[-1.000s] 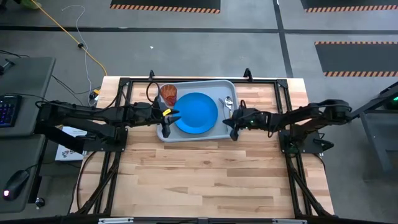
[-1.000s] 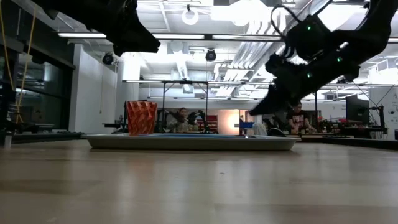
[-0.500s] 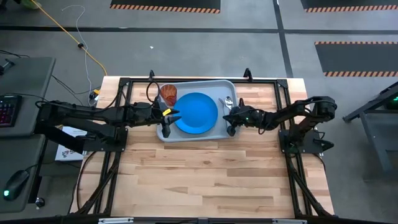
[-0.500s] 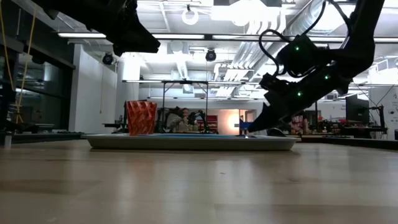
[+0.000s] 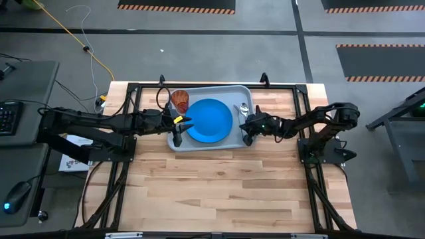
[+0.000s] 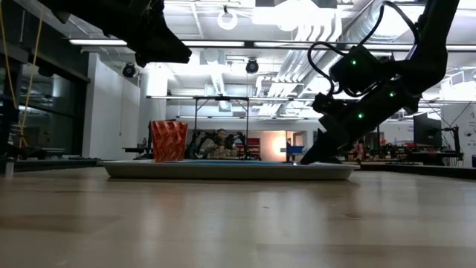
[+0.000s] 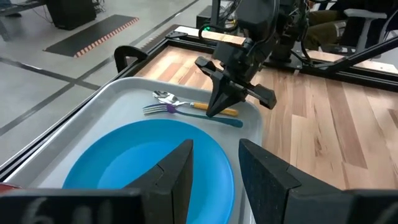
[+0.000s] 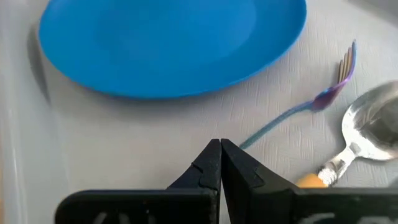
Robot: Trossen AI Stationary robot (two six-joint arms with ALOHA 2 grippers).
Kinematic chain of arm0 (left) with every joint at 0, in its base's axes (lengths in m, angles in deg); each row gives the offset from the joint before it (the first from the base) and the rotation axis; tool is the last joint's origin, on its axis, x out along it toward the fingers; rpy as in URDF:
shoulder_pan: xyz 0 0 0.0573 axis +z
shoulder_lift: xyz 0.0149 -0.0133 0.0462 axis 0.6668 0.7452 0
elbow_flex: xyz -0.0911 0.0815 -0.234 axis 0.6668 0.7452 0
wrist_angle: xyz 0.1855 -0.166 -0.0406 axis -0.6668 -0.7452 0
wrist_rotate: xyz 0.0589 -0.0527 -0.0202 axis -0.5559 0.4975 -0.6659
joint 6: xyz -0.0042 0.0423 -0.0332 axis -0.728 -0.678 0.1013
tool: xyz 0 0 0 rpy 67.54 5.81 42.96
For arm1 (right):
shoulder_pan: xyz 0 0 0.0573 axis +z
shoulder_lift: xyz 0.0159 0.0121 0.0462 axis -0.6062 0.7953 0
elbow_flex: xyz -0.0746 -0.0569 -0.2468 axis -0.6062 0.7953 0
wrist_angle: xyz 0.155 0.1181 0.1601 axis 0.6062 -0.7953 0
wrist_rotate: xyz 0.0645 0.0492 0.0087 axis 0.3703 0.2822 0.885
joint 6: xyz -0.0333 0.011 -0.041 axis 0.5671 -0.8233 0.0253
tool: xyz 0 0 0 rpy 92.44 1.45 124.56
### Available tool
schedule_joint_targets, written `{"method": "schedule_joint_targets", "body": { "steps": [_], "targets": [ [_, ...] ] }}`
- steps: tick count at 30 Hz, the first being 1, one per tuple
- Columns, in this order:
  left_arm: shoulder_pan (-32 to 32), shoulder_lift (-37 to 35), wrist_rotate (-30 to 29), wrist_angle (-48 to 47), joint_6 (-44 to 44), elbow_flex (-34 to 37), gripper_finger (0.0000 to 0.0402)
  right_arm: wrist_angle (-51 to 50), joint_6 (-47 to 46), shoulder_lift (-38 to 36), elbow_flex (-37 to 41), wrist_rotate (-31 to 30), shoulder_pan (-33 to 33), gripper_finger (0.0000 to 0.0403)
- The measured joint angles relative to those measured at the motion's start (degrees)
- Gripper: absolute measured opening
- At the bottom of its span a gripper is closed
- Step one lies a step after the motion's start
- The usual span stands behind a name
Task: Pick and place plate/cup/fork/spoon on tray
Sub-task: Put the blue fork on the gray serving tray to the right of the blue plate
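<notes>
The pale grey-blue tray (image 5: 219, 89) lies at the table's far middle. On it rest the blue plate (image 5: 209, 121), the reddish-brown cup (image 5: 180, 101) at its far left, and the teal-handled fork (image 7: 231, 121) and orange-handled spoon (image 7: 229, 112) side by side at its right end. My right gripper (image 5: 246, 129) is shut, pointing down, with its tips (image 8: 219, 144) low over the tray floor beside the fork's handle (image 8: 292, 112). My left gripper (image 7: 216, 146) is open and empty, high above the plate's left edge. My right gripper's shut fingertips (image 7: 210, 113) stand at the tray floor right beside the middle of the fork's handle, coming from above and slanting from the table's right. I cannot tell whether they touch the handle or the tray. The fork lies flat on the tray.
Bare wooden table (image 5: 219, 186) stretches from the tray to the near edge. Black frame rails (image 5: 133, 93) run along the table's left, right and far sides. In the low view people sit in the room behind the tray (image 6: 223, 171).
My right gripper has gone down toward the tray's right end, from well above the rim to just over the tray floor beside the fork, and its arm has folded in toward the tray.
</notes>
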Motion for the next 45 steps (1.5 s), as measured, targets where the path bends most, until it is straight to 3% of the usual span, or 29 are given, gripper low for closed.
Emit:
{"method": "schedule_joint_targets", "body": {
  "steps": [31,45],
  "targets": [
    [0.0,0.0,0.0,0.0,0.0,0.0,0.0117,-1.5,1.3,-0.3,0.0,-0.6,-0.9,0.0],
    [0.0,0.0,0.0,0.0,0.0,0.0,0.0117,-3.7,-0.5,-7.1,0.0,1.5,-2.2,0.0]
  ]
}}
